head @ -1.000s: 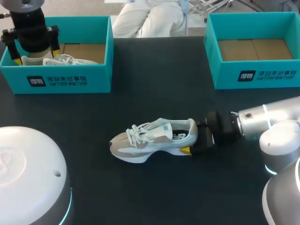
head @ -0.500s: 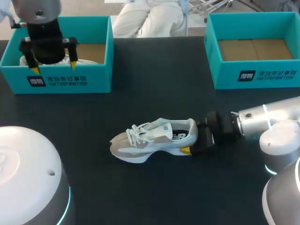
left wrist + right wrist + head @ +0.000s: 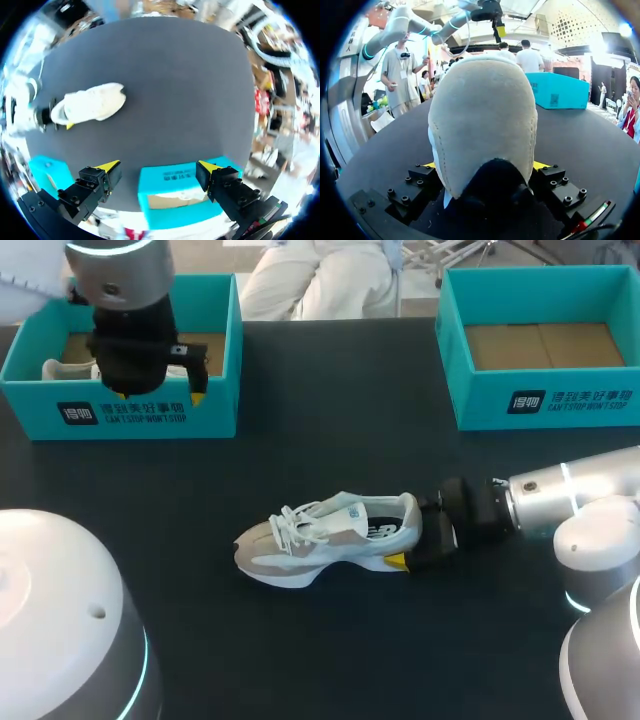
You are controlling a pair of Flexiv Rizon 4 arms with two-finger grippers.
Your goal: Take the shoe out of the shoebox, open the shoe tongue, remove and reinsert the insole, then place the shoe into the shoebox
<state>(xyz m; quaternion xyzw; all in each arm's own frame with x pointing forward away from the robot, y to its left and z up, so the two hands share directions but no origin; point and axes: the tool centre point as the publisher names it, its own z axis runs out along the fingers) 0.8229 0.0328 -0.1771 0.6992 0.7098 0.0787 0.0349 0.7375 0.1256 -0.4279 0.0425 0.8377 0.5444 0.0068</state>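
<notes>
Right hand (image 3: 415, 533) gripping shoe (image 3: 325, 540) heel, left hand (image 3: 159, 166) spread above left shoebox (image 3: 215, 412)

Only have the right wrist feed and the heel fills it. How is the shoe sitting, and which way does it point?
Observer: In the head view the shoe stands upright on its sole, toe toward the left arm's side. The right gripper is shut on the heel.
Operator: Is the left gripper carrying anything?
Observer: No. The left gripper is open and holds nothing. It hovers over the front part of the left shoebox.
</notes>
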